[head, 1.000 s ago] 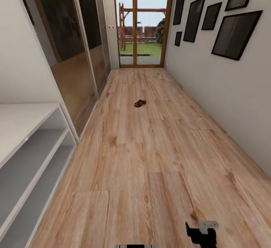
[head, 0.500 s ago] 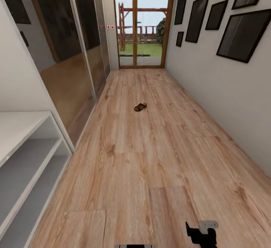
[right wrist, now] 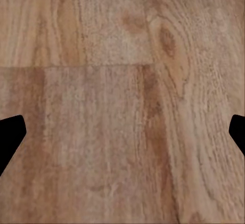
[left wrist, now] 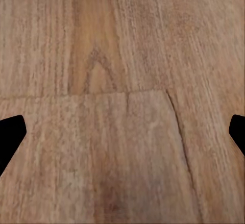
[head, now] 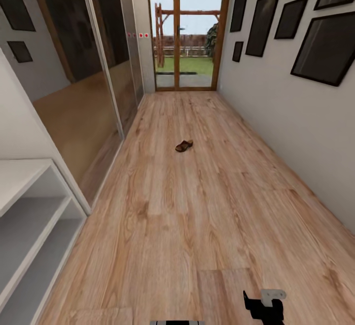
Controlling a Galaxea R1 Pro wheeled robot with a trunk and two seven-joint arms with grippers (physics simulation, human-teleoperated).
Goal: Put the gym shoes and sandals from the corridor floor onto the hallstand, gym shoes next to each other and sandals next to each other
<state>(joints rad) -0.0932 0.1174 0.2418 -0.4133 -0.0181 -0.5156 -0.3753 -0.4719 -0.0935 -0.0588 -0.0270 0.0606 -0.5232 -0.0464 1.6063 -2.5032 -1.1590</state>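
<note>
One dark brown sandal (head: 184,145) lies alone on the light wood-grain corridor floor (head: 197,206), well ahead of me near the corridor's middle. The other sandal and both gym shoes are out of view. In the left wrist view my left gripper (left wrist: 122,132) hangs open over bare planks, its black fingertips (left wrist: 10,132) at the picture's edges. My right gripper (right wrist: 122,132) is open in the same way above bare floor, with nothing between its fingertips (right wrist: 11,132). A black part of my right arm (head: 264,306) shows at the head view's lower edge.
A white low shelving unit (head: 24,206) with open shelves stands at my left. Beyond it runs a mirrored sliding wardrobe (head: 93,68). The right wall (head: 296,113) carries several dark picture frames. A glazed door (head: 187,29) closes the corridor's far end.
The camera has moved forward along the corridor: the sandal sits lower in the picture and the white shelving has slid out toward the left edge. The sandal itself has not moved.
</note>
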